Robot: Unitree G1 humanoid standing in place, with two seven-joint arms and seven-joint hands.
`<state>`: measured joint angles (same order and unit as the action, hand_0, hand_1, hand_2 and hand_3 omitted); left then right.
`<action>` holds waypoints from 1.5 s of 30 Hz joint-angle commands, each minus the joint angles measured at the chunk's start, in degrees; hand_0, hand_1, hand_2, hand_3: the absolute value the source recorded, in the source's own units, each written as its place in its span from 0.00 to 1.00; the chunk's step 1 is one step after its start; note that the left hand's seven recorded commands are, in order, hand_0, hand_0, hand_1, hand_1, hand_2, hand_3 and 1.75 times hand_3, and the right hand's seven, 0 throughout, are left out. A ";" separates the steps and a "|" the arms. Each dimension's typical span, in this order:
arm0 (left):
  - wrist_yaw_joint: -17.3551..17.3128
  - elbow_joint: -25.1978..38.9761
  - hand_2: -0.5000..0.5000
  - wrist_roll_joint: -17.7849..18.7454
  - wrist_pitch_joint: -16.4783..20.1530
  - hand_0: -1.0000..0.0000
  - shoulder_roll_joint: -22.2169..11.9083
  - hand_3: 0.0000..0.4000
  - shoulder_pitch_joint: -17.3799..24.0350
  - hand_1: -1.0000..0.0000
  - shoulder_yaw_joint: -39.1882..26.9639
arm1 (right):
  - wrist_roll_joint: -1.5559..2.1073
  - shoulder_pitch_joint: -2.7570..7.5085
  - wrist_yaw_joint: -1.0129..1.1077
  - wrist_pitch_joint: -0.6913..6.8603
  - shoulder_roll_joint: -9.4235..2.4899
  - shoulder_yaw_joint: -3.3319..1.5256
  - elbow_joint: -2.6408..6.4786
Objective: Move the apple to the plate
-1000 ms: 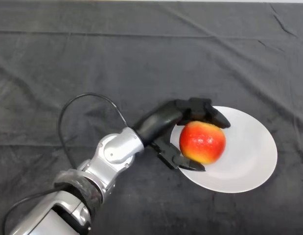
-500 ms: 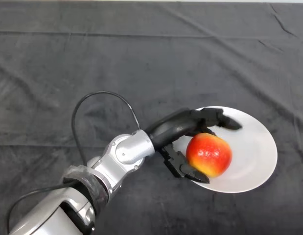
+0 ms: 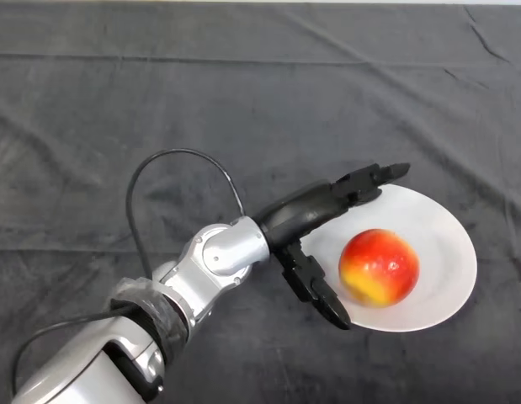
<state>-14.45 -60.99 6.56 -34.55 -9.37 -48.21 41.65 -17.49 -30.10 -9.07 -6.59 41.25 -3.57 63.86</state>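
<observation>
A red and yellow apple (image 3: 379,267) lies on the white plate (image 3: 449,244), near its middle. My left hand (image 3: 308,217) is at the plate's left rim, to the left of the apple. Its fingers (image 3: 371,178) stretch out straight past the plate's far edge and its thumb (image 3: 320,291) points along the near edge. The hand is open and apart from the apple.
The table is covered by a dark, wrinkled cloth (image 3: 243,93). My silver-grey forearm (image 3: 201,273) comes in from the lower left.
The hand has let go of the apple and spread its fingers and thumb wide. The apple has rolled right, further onto the plate.
</observation>
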 commanded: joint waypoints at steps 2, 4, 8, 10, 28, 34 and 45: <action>-0.59 1.27 0.50 1.37 -0.63 1.00 -2.53 0.00 -4.18 1.00 -2.40 | -0.78 4.39 0.85 0.45 -3.29 -1.64 3.48; -0.64 0.94 0.50 1.47 -1.05 1.00 -3.42 0.00 -4.07 1.00 -3.61 | -0.78 4.39 0.85 0.45 -3.29 -1.64 3.48; -0.53 0.30 0.50 1.44 -1.92 1.00 -4.97 0.00 -3.58 1.00 -5.86 | -0.78 4.39 0.85 0.45 -3.29 -1.64 3.48; -0.51 -0.02 0.50 1.38 -2.43 1.00 -5.82 0.00 -3.14 1.00 -7.02 | -0.77 4.39 0.85 0.45 -3.29 -1.64 3.48; -0.61 -2.16 0.50 2.99 -7.33 1.00 -13.53 0.00 5.03 1.00 -18.10 | -0.76 4.42 0.85 0.47 -3.29 -1.64 3.43; -0.71 -2.66 0.50 5.35 -8.73 1.00 -15.75 0.00 8.74 1.00 -23.03 | -0.75 4.44 0.86 0.48 -3.29 -1.64 3.40; -0.79 -3.27 0.50 10.17 -8.61 1.00 -18.11 0.00 12.51 1.00 -31.92 | -0.73 4.48 0.87 0.52 -3.29 -1.63 3.32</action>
<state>-14.96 -63.20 15.76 -42.28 -24.17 -36.77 10.21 -17.55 -30.12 -9.07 -6.56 41.23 -3.69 64.07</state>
